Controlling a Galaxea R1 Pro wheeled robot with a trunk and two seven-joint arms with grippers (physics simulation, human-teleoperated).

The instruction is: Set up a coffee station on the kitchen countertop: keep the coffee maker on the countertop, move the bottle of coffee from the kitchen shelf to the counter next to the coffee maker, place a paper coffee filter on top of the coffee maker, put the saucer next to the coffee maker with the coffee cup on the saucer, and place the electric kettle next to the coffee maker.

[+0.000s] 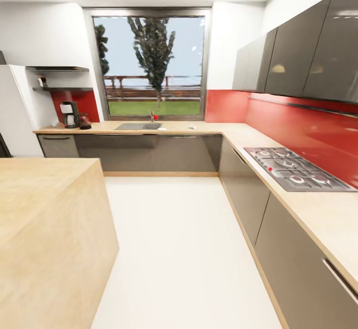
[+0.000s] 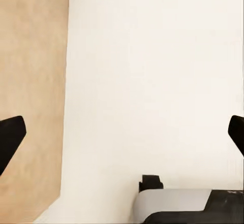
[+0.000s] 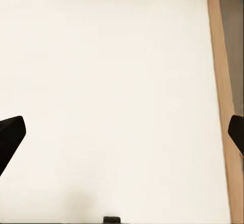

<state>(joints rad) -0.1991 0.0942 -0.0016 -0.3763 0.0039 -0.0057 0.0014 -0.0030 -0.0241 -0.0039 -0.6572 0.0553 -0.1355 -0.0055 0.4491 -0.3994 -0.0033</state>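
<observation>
Far off on the back countertop [image 1: 199, 129], at its left end, stands the black and white coffee maker [image 1: 69, 114] with a dark red electric kettle [image 1: 84, 121] right beside it. A small object, possibly the bottle of coffee [image 1: 43, 82], sits on the wall shelf [image 1: 63, 89] above them; it is too small to tell for sure. In the left wrist view, my left gripper [image 2: 122, 135] hangs open over the white floor, fingertips [image 2: 10, 137] spread wide. My right gripper [image 3: 122, 135] is likewise open over bare floor, nothing between its fingers.
A wooden island [image 1: 44, 229] fills the near left. The right-hand counter [image 1: 318, 214] carries a gas hob [image 1: 294, 168]. A sink [image 1: 139, 126] lies under the window. A white floor corridor [image 1: 184, 249] runs between island and cabinets toward the back counter. Part of my base [image 2: 178, 206] shows in the left wrist view.
</observation>
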